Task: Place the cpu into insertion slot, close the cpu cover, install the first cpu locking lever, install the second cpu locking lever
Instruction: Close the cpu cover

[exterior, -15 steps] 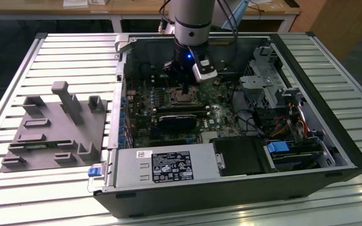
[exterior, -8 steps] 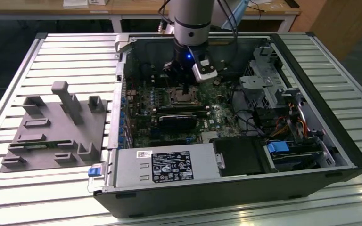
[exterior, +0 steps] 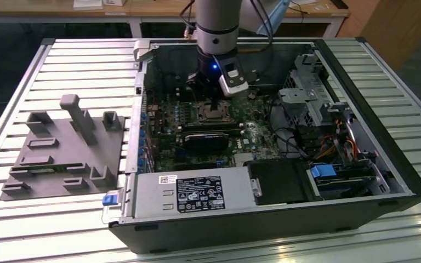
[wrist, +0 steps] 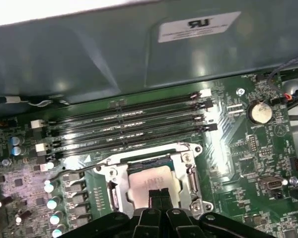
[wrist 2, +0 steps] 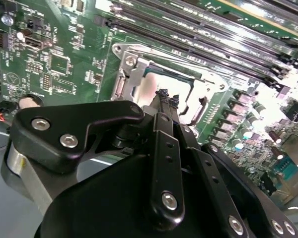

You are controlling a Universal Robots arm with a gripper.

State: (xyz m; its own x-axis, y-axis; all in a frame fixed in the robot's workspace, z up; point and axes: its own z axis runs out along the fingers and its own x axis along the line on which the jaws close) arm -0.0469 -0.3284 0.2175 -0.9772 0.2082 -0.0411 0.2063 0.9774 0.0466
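Gripper is pinched shut on nothing, tips just over the cpu, which sits in the insertion slot. The cpu cover seems lowered; a locking lever looks unlatched.

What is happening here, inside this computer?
A robot arm reaches into an open computer case. Its gripper, shut and empty, hangs just above the cpu. The cpu lies on the green board, and the silver cpu cover seems folded down around it.
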